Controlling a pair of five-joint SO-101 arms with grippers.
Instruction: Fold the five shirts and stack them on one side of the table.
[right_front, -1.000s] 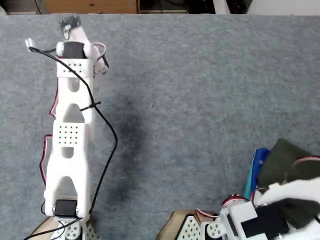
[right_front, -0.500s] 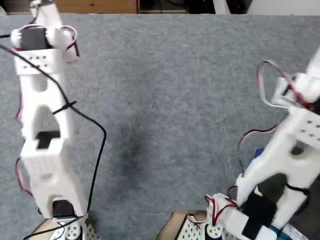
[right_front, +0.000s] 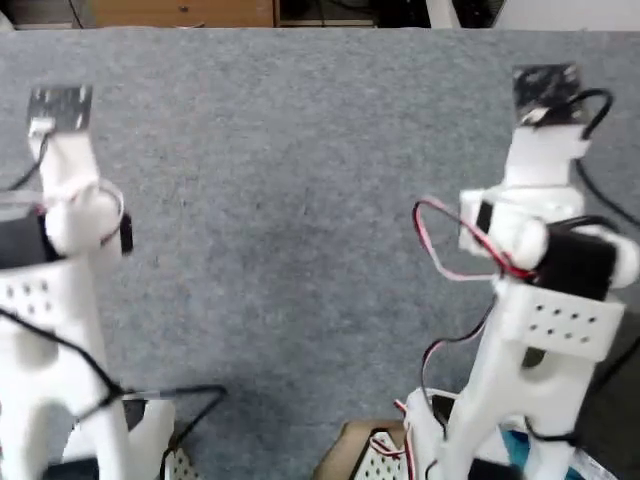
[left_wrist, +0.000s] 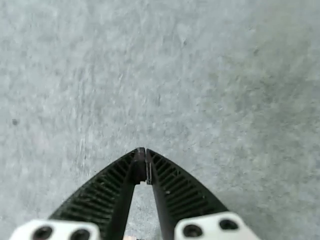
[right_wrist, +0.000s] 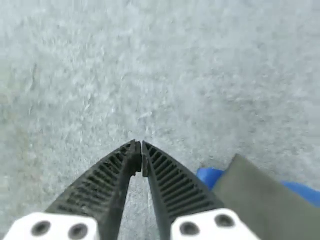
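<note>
- The left gripper (left_wrist: 141, 156) has its ribbed black fingers clenched tip to tip, empty, over the bare grey table (left_wrist: 215, 75).
- The right gripper (right_wrist: 138, 150) is likewise closed on nothing.
- Just beside the right gripper, back toward that arm's base, a dark olive shirt (right_wrist: 260, 200) lies flat on a blue shirt (right_wrist: 209, 176).
- The right arm is nearer; the left is well apart.
- Only one straight folded edge shows, so the pile's long axis cannot be told.
- The shirts are soft matte cloth and the table is felt-like — probably clingy.
</note>
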